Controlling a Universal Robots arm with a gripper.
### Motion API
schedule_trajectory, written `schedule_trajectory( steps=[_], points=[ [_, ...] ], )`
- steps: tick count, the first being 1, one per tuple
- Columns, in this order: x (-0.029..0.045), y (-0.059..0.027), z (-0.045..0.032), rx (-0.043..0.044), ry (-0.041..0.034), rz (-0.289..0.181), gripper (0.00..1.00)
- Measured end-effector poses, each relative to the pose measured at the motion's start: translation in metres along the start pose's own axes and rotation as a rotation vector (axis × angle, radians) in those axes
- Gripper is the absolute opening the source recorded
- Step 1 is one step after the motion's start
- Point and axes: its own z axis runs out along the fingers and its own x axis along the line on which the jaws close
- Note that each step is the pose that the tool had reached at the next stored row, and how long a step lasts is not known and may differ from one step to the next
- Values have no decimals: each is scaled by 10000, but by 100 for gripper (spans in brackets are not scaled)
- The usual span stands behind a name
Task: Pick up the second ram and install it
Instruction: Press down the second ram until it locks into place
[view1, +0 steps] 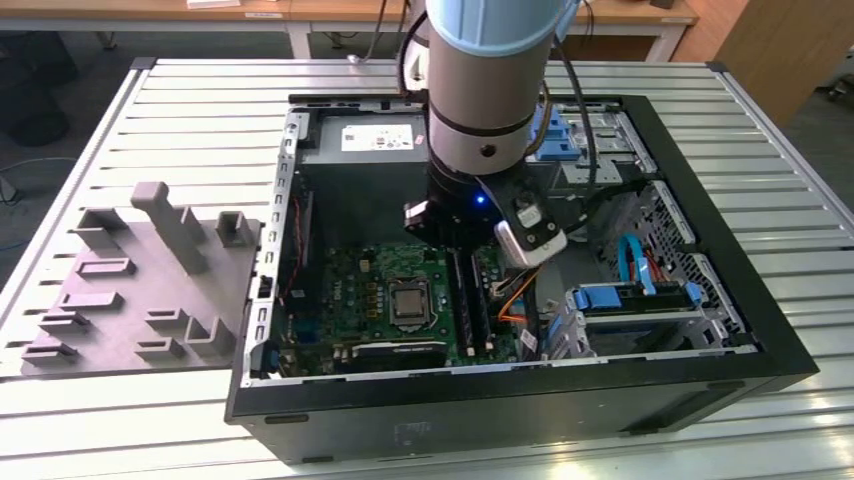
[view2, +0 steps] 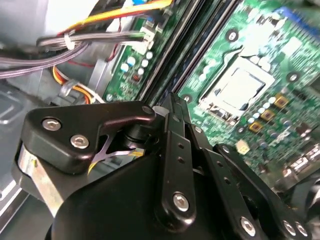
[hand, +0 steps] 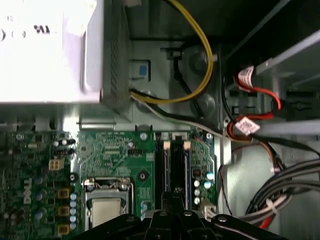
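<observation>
The gripper (hand: 172, 200) was held narrow over the memory slots (hand: 172, 165), apparently pressing the second ram (view2: 167, 75); pressure was judged best kept straight and even.

The exterior view looked steeply down from in front of the open black metal computer case (view1: 527, 395), far enough off to take in the ribbed metal tabletop (view1: 200, 105) around it. Both wrist views rode close above the green motherboard (hand: 107, 155) inside that case; the first faced straight down, the second slanted across it. All three shared the square silver processor socket (view2: 239, 90).
</observation>
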Motion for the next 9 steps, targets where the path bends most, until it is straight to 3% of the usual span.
schedule_trajectory(
  steps=[9],
  points=[
    [-9,-299,-22,0,0,3,11]
  ],
)
